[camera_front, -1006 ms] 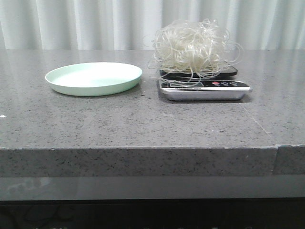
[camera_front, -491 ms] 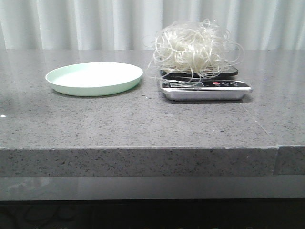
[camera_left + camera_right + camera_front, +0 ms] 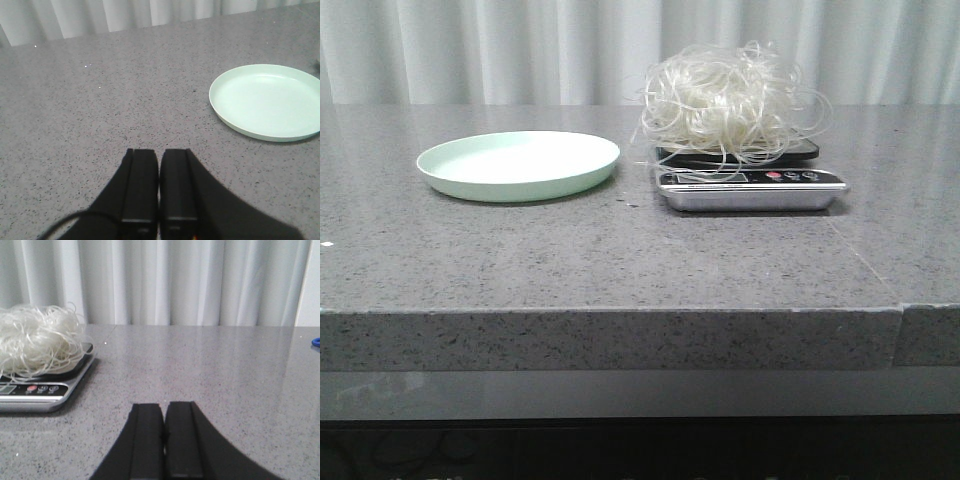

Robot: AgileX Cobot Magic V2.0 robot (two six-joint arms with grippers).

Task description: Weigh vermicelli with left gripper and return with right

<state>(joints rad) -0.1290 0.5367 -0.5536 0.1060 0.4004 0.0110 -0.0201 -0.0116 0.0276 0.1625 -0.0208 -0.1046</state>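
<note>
The vermicelli (image 3: 728, 103), a fluffy tangle of translucent white strands, rests on the black platform of a silver kitchen scale (image 3: 750, 189) at the table's middle right. It also shows in the right wrist view (image 3: 37, 346), on the scale (image 3: 35, 392). The empty mint-green plate (image 3: 518, 165) lies left of the scale and shows in the left wrist view (image 3: 267, 102). My left gripper (image 3: 159, 152) is shut and empty over bare table, short of the plate. My right gripper (image 3: 164, 406) is shut and empty, to the right of the scale. Neither arm shows in the front view.
The grey speckled stone table (image 3: 620, 250) has a front edge with a seam at the right (image 3: 901, 335). White curtains (image 3: 570, 50) hang behind the table. A small blue object (image 3: 315, 342) sits at the far right edge.
</note>
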